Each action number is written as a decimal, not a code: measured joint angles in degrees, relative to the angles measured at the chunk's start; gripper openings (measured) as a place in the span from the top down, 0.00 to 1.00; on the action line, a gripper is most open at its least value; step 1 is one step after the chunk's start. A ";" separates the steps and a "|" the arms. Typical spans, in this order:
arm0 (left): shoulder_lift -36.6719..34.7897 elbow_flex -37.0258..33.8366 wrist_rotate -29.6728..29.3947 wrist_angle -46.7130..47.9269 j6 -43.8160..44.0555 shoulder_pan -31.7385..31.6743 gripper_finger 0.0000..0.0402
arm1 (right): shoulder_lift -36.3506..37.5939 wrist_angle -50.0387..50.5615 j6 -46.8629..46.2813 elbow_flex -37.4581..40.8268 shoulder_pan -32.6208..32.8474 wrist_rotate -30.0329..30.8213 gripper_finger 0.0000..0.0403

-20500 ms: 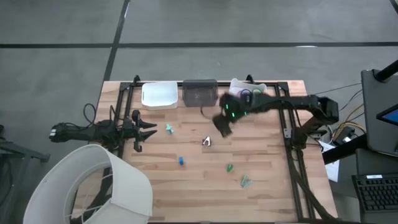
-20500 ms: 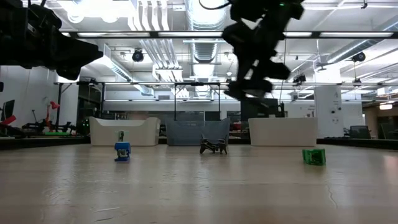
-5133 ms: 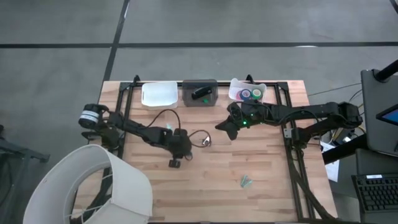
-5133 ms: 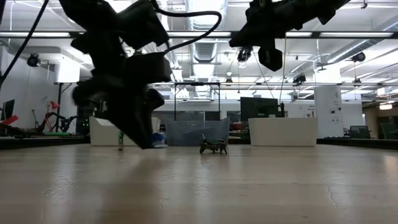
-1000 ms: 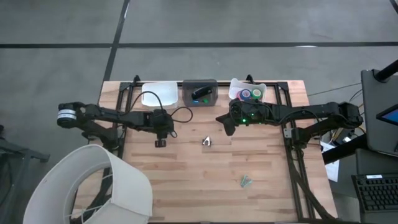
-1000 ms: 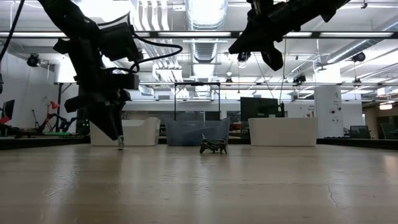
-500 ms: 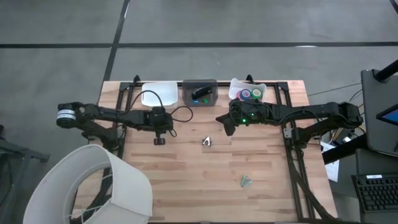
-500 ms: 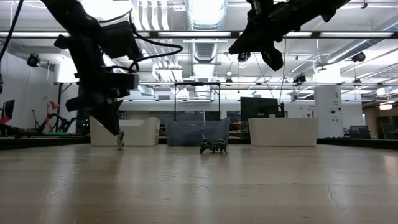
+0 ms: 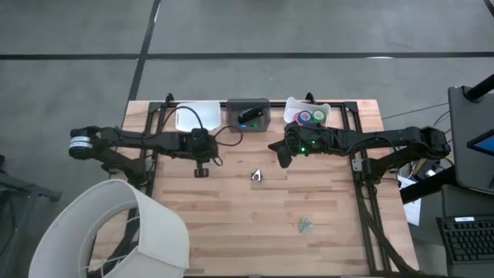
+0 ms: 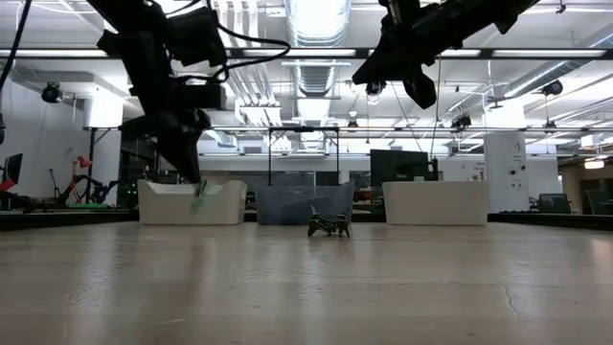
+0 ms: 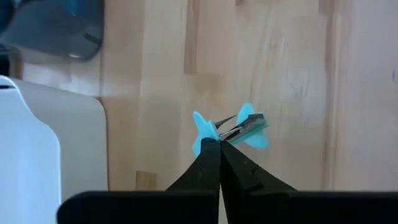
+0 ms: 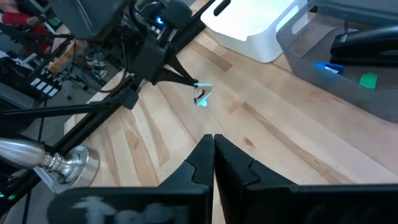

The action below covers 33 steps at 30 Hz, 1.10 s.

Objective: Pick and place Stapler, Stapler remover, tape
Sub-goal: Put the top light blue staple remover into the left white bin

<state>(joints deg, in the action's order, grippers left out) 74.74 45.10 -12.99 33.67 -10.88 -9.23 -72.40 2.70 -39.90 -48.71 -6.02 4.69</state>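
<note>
Left gripper [image 11: 219, 144] clamped on teal stapler remover [image 11: 231, 127], near white bin [image 9: 197, 117]; right gripper [image 12: 213, 146] together, idle; tape [image 9: 312, 116] binned, silvery remover [image 9: 257, 176] left

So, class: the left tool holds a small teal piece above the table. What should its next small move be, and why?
Probably carry on toward the white bin: the left tool is shut on the teal staple remover, lifted off the table just short of that bin.
</note>
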 joint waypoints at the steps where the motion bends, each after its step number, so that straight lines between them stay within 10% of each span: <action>1: 0.00 0.37 0.00 -0.03 0.04 -0.02 1.00 | 0.00 0.02 0.00 0.00 0.00 0.00 0.98; 33: -0.04 9.12 -14.79 -0.71 -5.15 -14.69 1.00 | -0.02 0.00 1.08 0.00 -0.02 -0.09 0.98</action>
<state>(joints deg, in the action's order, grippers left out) 74.70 54.22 -27.79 32.95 -16.03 -23.93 -72.42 2.70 -38.82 -48.71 -6.04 4.60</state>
